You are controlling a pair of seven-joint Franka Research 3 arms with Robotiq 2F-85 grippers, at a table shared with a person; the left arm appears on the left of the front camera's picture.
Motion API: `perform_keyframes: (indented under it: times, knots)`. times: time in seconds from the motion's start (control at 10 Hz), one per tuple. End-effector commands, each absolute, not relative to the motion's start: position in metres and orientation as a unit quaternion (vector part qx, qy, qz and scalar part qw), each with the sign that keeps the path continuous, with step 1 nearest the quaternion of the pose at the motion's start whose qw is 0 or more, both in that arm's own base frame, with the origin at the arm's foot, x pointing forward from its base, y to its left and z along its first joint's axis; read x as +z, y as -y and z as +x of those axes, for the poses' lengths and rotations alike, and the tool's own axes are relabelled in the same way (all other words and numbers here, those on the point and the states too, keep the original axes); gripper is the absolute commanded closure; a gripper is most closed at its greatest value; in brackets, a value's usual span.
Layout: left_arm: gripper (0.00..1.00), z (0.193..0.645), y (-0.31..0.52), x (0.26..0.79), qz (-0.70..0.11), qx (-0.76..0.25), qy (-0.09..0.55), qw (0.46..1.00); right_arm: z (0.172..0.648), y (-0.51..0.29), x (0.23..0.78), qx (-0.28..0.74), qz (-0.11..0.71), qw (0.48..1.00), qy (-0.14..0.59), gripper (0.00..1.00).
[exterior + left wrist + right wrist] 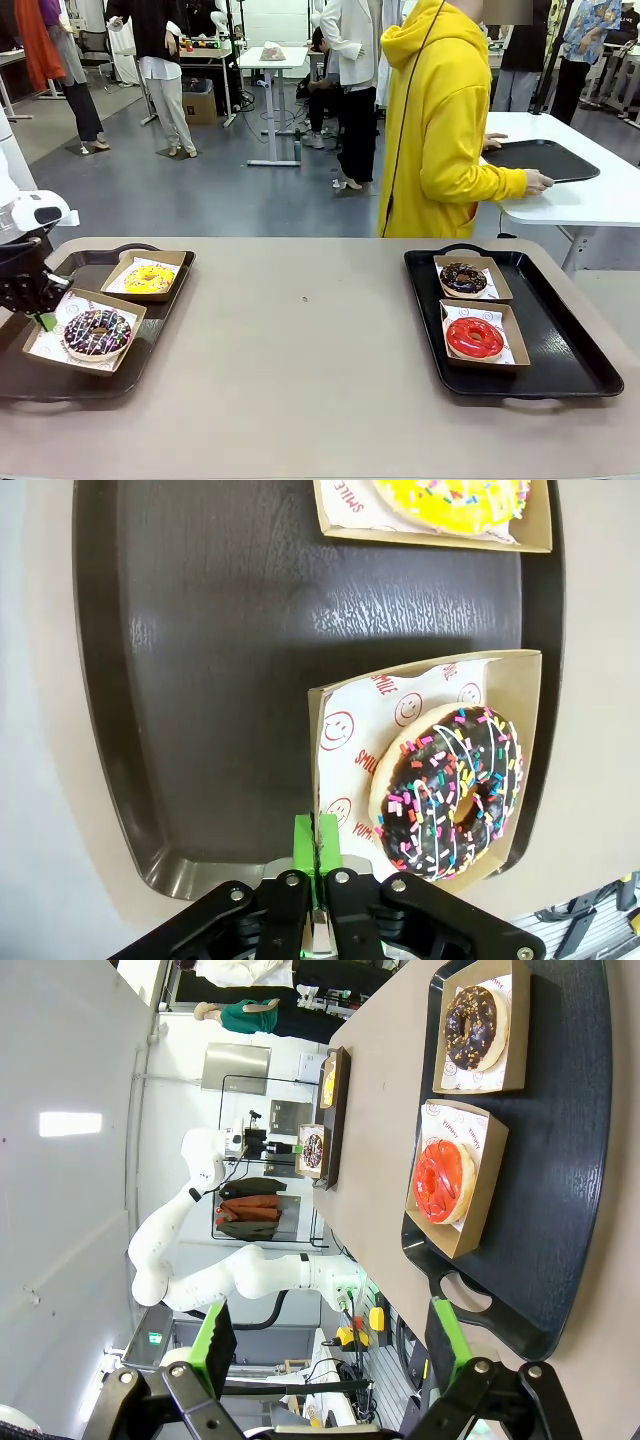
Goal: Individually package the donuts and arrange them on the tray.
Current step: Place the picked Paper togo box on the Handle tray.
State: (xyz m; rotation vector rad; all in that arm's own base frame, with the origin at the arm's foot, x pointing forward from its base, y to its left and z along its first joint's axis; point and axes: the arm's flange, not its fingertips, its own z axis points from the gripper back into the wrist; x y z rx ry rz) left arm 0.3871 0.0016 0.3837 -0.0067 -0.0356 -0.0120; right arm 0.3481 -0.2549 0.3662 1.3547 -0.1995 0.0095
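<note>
1. Donuts boxed: purple sprinkled [97, 332] and yellow [149, 279] on left tray [20, 375], chocolate [463, 277] and red [475, 338] on right tray [560, 350].
2. Left gripper [314, 895] pinching sprinkled donut's box [330, 695] at its edge, pads pressed together.
3. Right gripper [330, 1335] spread, empty, off to the side of right tray.
4. Probably best: keep box level, move slowly, avoid tipping donut.
</note>
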Motion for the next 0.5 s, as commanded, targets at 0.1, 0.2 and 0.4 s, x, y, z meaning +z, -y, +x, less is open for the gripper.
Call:
perform_keyframes:
  times: [0.1,0.2,0.4]
  knots:
    - [0.99,0.4003,0.0032,0.3742,-0.004,0.013,0.033,0.999,0.3461,0.2581,0.3658,0.015,0.625,0.775,0.090,0.00]
    - [0.99,0.4040,0.0051,0.3735,-0.002,0.011,0.033,0.999,0.3461,0.2581,0.3658,0.015,0.625,0.775,0.090,0.00]
    - [0.99,0.4055,0.0079,0.3700,0.002,0.009,0.032,0.999,0.3461,0.2581,0.3658,0.015,0.625,0.775,0.090,0.00]
